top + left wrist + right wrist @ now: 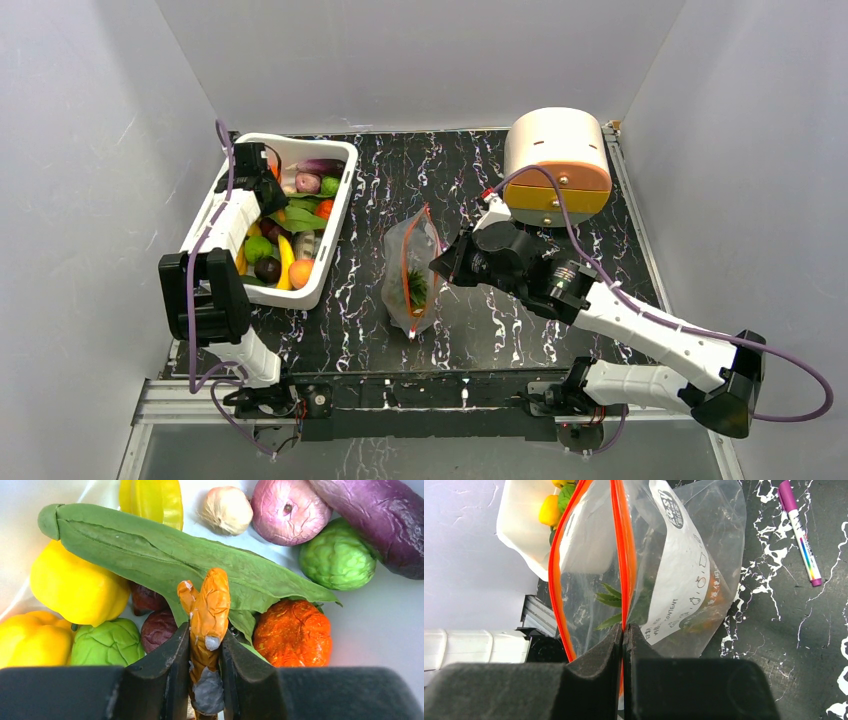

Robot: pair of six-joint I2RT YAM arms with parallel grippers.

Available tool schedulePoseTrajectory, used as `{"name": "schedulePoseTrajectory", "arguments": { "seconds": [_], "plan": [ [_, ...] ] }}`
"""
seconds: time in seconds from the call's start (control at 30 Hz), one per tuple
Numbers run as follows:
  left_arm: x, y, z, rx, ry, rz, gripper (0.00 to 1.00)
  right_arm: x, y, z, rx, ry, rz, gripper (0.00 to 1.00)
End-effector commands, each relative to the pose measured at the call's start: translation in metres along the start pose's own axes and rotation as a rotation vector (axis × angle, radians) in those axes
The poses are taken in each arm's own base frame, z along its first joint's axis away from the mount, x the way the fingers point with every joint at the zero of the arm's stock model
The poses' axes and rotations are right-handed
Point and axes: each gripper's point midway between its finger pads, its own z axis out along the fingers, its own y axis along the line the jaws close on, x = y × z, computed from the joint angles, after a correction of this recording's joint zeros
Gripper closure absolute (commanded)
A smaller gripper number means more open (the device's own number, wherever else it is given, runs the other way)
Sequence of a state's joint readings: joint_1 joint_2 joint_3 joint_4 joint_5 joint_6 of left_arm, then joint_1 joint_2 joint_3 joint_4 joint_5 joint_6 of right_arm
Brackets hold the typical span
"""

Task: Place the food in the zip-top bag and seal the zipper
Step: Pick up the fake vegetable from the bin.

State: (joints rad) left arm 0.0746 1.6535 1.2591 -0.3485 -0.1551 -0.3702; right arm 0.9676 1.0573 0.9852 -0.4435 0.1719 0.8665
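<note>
Orange toy veggie [214,597] is clamped tight in the left gripper [206,636], its long axis pointing out toward 12 o'clock in the wrist view, over the other toy food [85,587] in the white tub [335,215] at the table's [500,330] 10 o'clock. Right gripper [624,630] is pinched shut on the zipper [620,545] of the zip-top bag [400,265], which sits mid-table with its mouth gaping and the strip running 12 to 6.

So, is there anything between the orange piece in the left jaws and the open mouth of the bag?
Only the tub's right wall, which the orange piece must be lifted over. Past it, nothing lies on the table up to the zip-top bag, whose mouth the right jaws hold open by the zipper.
</note>
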Motion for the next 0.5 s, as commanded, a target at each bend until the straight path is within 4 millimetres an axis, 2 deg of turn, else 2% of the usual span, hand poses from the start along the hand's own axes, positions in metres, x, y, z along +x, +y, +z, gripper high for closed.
{"name": "schedulePoseTrajectory", "arguments": {
  "seconds": [0.0,0.03,0.07,0.13,0.17,0.2,0.23,0.33,0.43,0.47],
  "plan": [
    [-0.0013,-0.0043,-0.0093,0.028,-0.002,0.018,0.93,-0.0163,0.0172,-0.0106,-0.074,-0.059,0.02,1.0],
    [-0.0012,-0.0044,-0.0091,0.029,0.0,0.018,0.92,-0.0162,0.0169,-0.0111,-0.075,-0.059,0.021,1.0],
    [-0.0011,-0.0041,-0.0094,0.028,0.003,0.018,0.86,-0.0166,0.0172,-0.0117,-0.077,-0.061,0.022,1.0],
    [-0.0029,-0.0031,-0.0102,0.017,-0.002,0.015,0.68,-0.0165,0.0173,-0.0124,-0.078,-0.061,0.024,1.0],
    [-0.0028,-0.0025,-0.0098,0.014,0.0,0.017,0.7,-0.0169,0.0179,-0.0128,-0.08,-0.063,0.025,1.0],
    [-0.0033,-0.0027,-0.0092,0.017,-0.002,0.023,0.88,-0.0172,0.0185,-0.0129,-0.084,-0.064,0.026,1.0],
    [-0.003,-0.0037,-0.008,0.023,-0.001,0.032,1.0,-0.0177,0.0187,-0.0133,-0.085,-0.066,0.027,1.0],
    [-0.0021,-0.004,-0.006,0.023,0.008,0.041,1.0,-0.019,0.0193,-0.0136,-0.084,-0.07,0.027,1.0],
    [-0.0024,-0.002,-0.006,0.009,0.016,0.04,0.93,-0.0183,0.0186,-0.0137,-0.082,-0.068,0.026,1.0],
    [-0.0028,-0.0012,-0.0069,0.005,0.016,0.04,0.87,-0.0185,0.0186,-0.0141,-0.083,-0.069,0.028,1.0]
  ]
}}
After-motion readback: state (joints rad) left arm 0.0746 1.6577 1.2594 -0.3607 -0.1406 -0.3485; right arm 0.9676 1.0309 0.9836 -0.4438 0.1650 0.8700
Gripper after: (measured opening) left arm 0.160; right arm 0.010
